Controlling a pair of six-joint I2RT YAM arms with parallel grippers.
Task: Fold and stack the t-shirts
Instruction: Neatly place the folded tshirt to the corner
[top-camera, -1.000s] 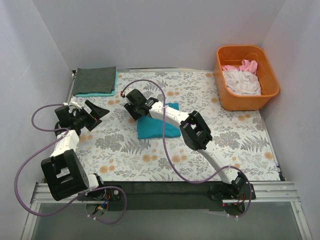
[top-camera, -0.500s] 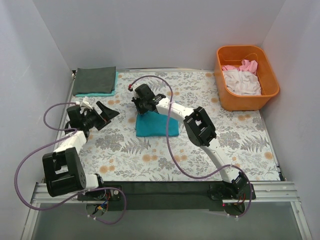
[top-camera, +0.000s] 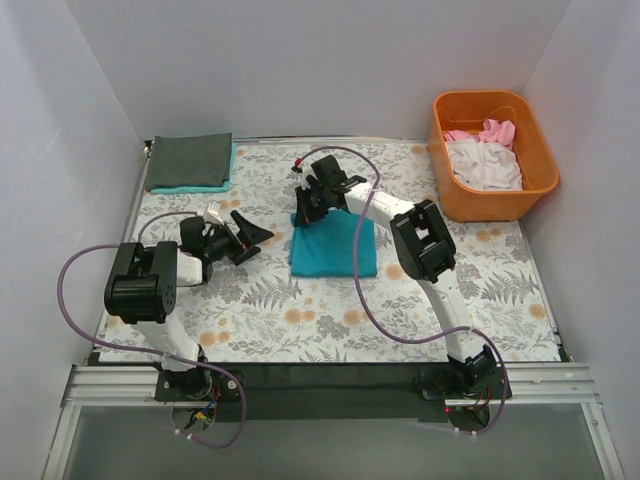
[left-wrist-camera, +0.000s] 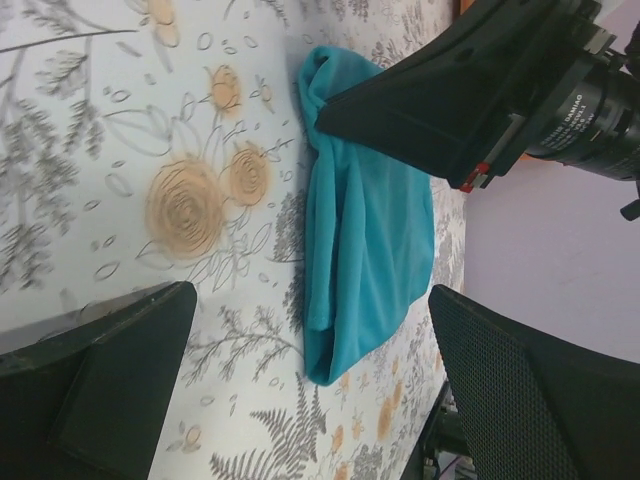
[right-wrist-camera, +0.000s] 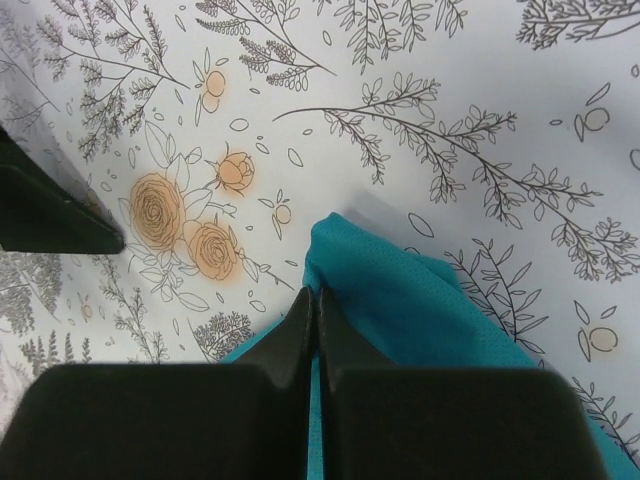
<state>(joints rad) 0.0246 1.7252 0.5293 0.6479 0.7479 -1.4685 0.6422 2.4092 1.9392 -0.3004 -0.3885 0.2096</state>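
A folded teal t-shirt (top-camera: 335, 250) lies mid-table on the floral covering. My right gripper (top-camera: 303, 210) is shut on its far left corner; the right wrist view shows the jaws (right-wrist-camera: 318, 292) pinched on a raised fold of teal cloth (right-wrist-camera: 420, 300). My left gripper (top-camera: 255, 240) is open and empty, just left of the shirt, with the shirt (left-wrist-camera: 370, 230) lying between and beyond its fingers (left-wrist-camera: 312, 295). A folded dark grey t-shirt (top-camera: 190, 158) lies on another teal one (top-camera: 195, 187) at the far left corner. White (top-camera: 485, 165) and pink (top-camera: 495, 130) shirts lie in the tub.
An orange plastic tub (top-camera: 480, 207) stands at the far right. The floral covering (top-camera: 480, 280) spans the table. White walls close in on the left, the back and the right. The right arm's black jaw body (left-wrist-camera: 440, 100) shows above the shirt in the left wrist view.
My right gripper has pulled the teal shirt's corner slightly to the right, and the shirt has shifted right. My left gripper has swung right, closer to the shirt.
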